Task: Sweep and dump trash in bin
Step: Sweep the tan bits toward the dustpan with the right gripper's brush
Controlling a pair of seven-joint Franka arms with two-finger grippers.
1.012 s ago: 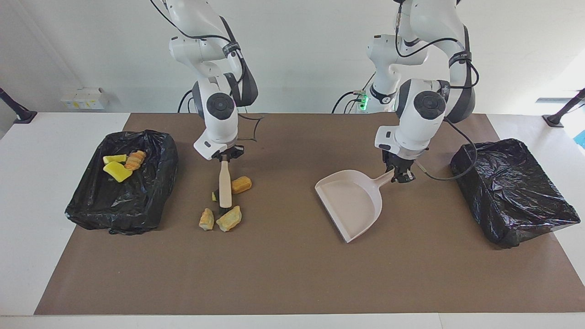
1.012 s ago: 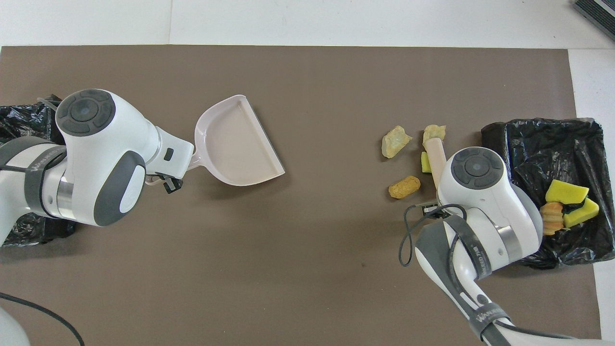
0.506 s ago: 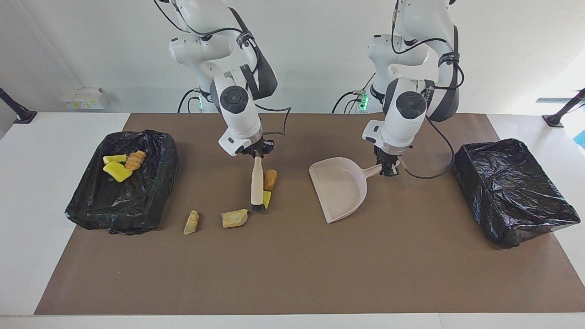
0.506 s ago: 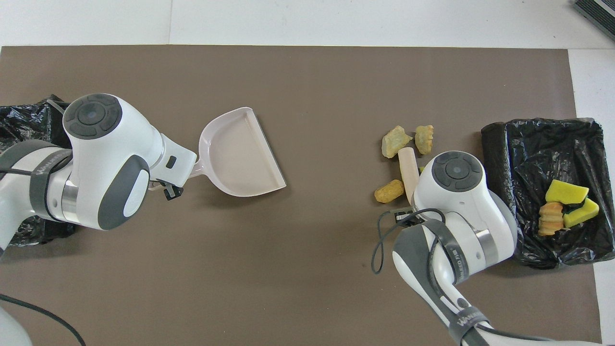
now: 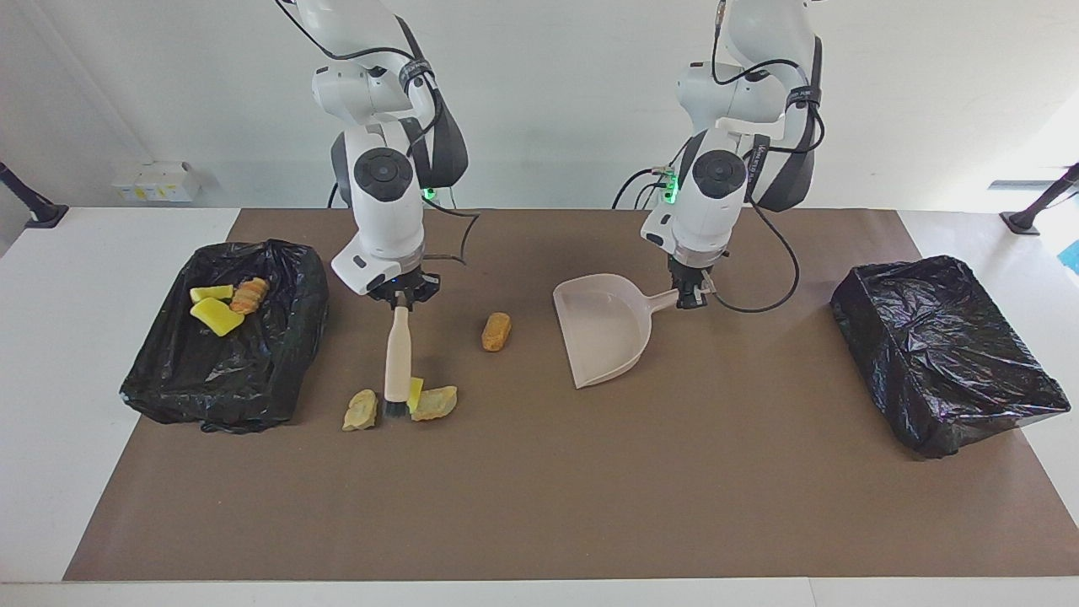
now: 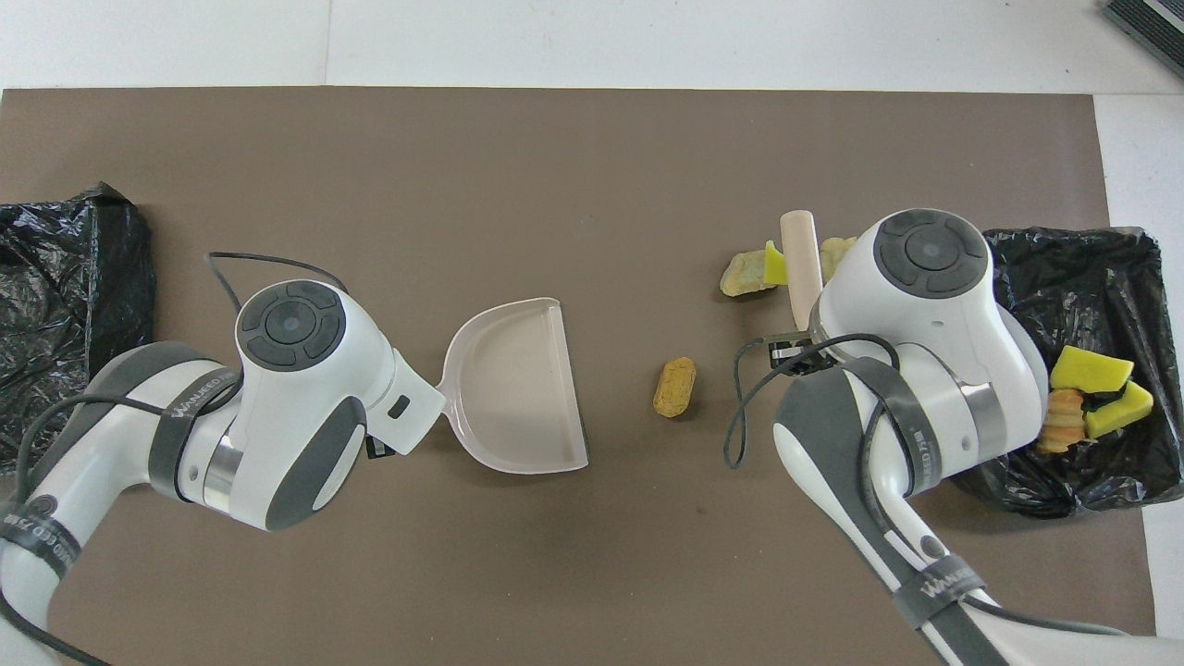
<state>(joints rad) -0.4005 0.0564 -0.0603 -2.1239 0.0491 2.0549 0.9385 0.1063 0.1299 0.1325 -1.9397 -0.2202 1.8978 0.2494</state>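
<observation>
Take the beige dustpan [image 5: 605, 339] as your landmark: a smooth, shallow plastic scoop with a flat front lip, lying on the matte brown mat [image 5: 539, 506]. Your left gripper [image 5: 689, 295] is clamped on its stubby handle. Just beside the pan, toward the right arm's end, lies one orange-brown bun-like lump [image 5: 496, 331] with a rough crust. Farther that way and farther from the robots than the pan, your right gripper [image 5: 403, 295] is closed on the top of a brush [image 5: 397, 358] (pale rounded handle, dark bristles raised above the mat). Its bristles hover near two pale tan lumpy chunks [image 5: 361, 410] [image 5: 435, 403], with a bright yellow sponge wedge [image 5: 414, 394] near the brush. Past those, at the right arm's end, a crinkled glossy black bag-lined bin [image 5: 278, 354] holds two yellow wedges [image 5: 216, 315] and a ridged orange lump [image 5: 249, 295]. A second lined bin [image 5: 944, 354] sits at the left arm's end.
</observation>
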